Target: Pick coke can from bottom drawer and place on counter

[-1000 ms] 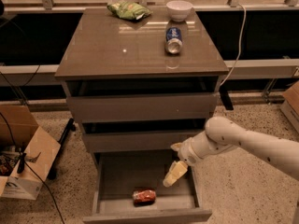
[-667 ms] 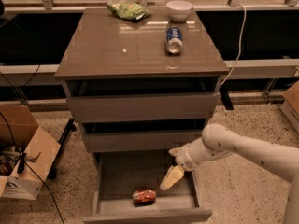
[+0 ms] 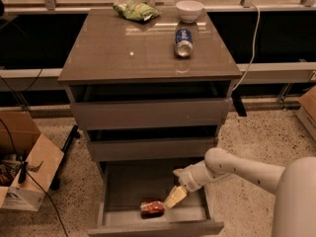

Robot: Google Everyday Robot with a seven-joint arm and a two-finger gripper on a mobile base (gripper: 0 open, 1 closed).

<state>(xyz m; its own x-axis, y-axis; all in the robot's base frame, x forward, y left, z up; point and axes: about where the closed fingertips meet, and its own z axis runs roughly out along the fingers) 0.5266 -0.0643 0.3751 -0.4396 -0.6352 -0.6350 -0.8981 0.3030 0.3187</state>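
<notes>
The coke can [image 3: 152, 208] lies on its side near the front of the open bottom drawer [image 3: 123, 186]. My gripper [image 3: 174, 198] reaches down into the drawer from the right on the white arm, with its cream fingers just right of the can, close to touching it. The counter [image 3: 118, 51] is the glossy grey-brown cabinet top above.
On the counter lie a blue-and-white soda can [image 3: 183, 42], a white bowl [image 3: 189, 11] and a green chip bag [image 3: 135, 10]. The two upper drawers stand slightly open. A cardboard box [image 3: 24, 167] with cables sits on the floor at the left.
My gripper has moved lower and to the left inside the drawer, closer to the coke can. The can has not moved.
</notes>
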